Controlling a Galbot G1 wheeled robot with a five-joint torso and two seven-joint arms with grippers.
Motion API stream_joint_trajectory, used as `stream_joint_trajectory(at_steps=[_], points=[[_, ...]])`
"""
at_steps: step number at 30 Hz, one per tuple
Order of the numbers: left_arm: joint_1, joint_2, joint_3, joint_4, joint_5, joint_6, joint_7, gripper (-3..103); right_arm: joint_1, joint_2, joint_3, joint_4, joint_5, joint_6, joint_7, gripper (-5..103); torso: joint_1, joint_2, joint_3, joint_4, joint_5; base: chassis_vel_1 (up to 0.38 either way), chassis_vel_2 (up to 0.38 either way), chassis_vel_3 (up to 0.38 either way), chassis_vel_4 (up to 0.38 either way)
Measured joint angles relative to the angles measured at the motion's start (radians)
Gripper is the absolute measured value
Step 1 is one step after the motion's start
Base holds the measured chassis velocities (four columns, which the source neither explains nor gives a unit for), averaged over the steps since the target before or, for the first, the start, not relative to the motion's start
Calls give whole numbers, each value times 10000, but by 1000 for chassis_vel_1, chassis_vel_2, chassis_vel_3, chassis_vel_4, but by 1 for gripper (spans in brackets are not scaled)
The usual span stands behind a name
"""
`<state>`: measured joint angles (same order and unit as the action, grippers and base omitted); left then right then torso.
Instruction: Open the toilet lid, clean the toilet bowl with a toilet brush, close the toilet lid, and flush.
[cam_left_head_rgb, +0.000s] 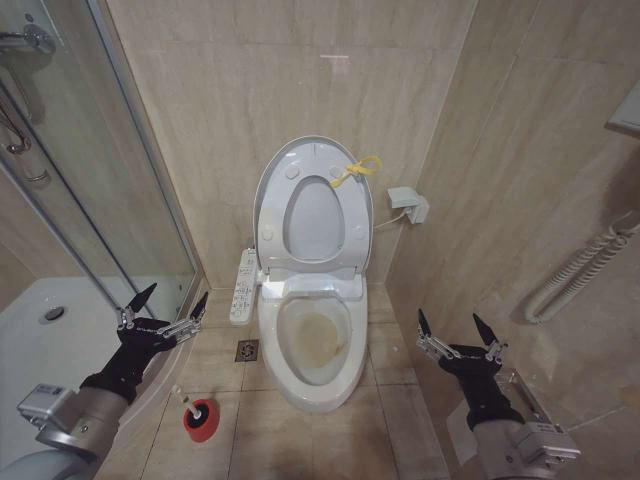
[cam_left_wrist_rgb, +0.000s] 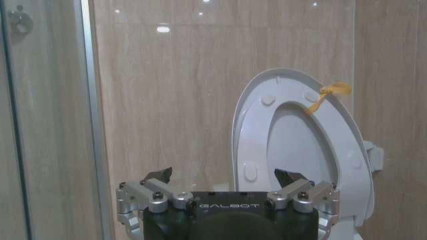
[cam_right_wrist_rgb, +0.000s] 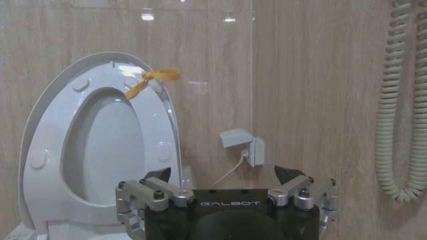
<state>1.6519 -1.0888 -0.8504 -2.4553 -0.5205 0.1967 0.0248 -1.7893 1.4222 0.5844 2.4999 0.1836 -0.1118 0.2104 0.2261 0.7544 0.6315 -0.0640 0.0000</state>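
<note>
While held low at the near left of the head view, left gripper (cam_left_head_rgb: 168, 305): black fingers spread wide, empty, tips aimed forward toward the tiled wall (cam_left_head_rgb: 250, 90), poised beside the glass shower door (cam_left_head_rgb: 90, 200) and above the edge of the white shower tray (cam_left_head_rgb: 60, 340). Right gripper (cam_left_head_rgb: 460, 330): likewise splayed apart, empty, held low at the near right, well apart from the toilet, near the side wall carrying a coiled hose (cam_left_head_rgb: 580, 275). Between the two, toilet bowl (cam_left_head_rgb: 315, 345): white elongated oval, long axis running from the robot toward the back wall, narrow end nearest, yellowish-brown stain showing inside. Toilet lid (cam_left_head_rgb: 268, 190): raised, standing nearly upright against the back wall, long axis vertical, inner face turned toward the robot, yellow cord loop (cam_left_head_rgb: 357, 169) at the upper right of its rim. Ring-shaped seat (cam_left_head_rgb: 315, 215): also raised, lying flat against the lid. Same lid and seat seen in the left wrist view (cam_left_wrist_rgb: 300, 150) and right wrist view (cam_right_wrist_rgb: 93, 150), upright beyond the open fingertips. Control panel (cam_left_head_rgb: 243, 285): white, projecting along the bowl's left side. Toilet brush (cam_left_head_rgb: 187, 402): short stretch of slim white handle, tilted up and to the left, seated in a round red holder cup (cam_left_head_rgb: 200, 418) on the floor left of the bowl, near a floor drain (cam_left_head_rgb: 247, 350). Head of brush hidden in the cup. Wall socket with plug (cam_left_head_rgb: 409, 205): right of the lid.
</note>
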Motion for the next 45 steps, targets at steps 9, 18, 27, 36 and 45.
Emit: stream_joint_trajectory(at_steps=[9, 18, 27, 36, 45], points=[[641, -492, 433, 1111, 627, -1265, 709, 100, 0, 0, 1, 0, 0, 0, 0, 100, 1, -1, 1, 3, -8, 0, 0, 0, 0], [1033, -765, 541, 1538, 839, -1937, 1067, 100, 0, -1, 1, 0, 0, 0, 0, 100, 0, 0, -1, -3, 0, 0, 0, 0, 0], [1407, -1198, 712, 2982, 1967, -3198, 1215, 100, 0, -1, 1, 0, 0, 0, 0, 100, -1, 0, 0, 0, 0, 0, 0, 0, 0], [1086, -1587, 954, 5759, 2558, -5286, 1709, 100, 1, 0, 1, 0, 0, 0, 0, 100, 0, 0, 0, -1, 1, 0, 0, 0, 0], [285, -1875, 1321, 8848, 2564, -6653, 2408, 100, 1, -1, 1, 0, 0, 0, 0, 100, 0, 0, 0, -2, -2, 0, 0, 0, 0]])
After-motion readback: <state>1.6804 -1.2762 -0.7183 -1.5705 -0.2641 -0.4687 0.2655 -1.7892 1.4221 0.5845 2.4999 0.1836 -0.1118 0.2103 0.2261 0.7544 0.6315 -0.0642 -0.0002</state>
